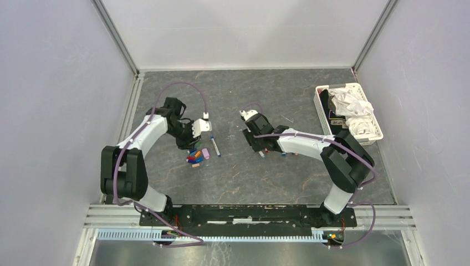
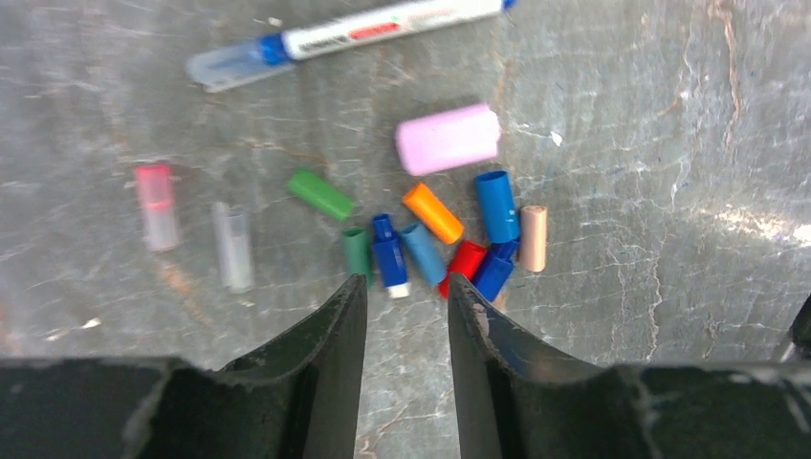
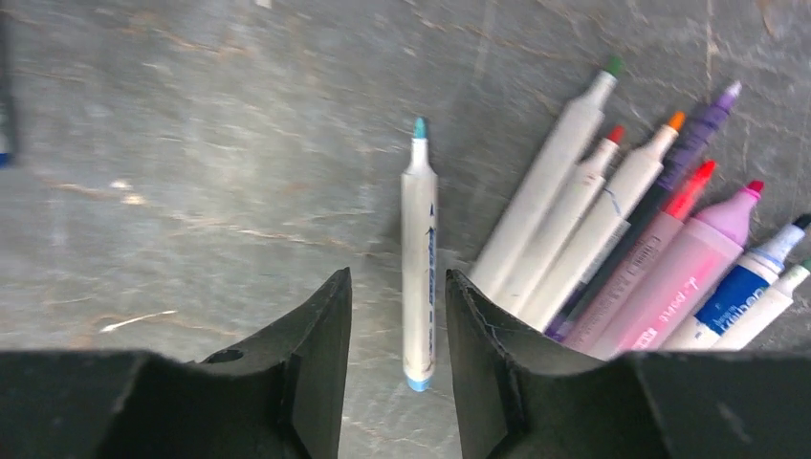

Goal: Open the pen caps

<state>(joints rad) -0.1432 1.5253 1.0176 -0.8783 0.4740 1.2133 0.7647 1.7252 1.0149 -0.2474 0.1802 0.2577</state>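
Coloured pen caps (image 2: 432,212) lie flat, axes pointing every way, before the released left hand (image 2: 407,285); right hand (image 3: 398,279) released too.

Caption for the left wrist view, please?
Open left gripper poised near a cluster of loose pen caps, a white marker lying beyond.

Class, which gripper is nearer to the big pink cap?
Left. The left gripper hovers just short of the pink cap; the right gripper is farther off, over the pens.
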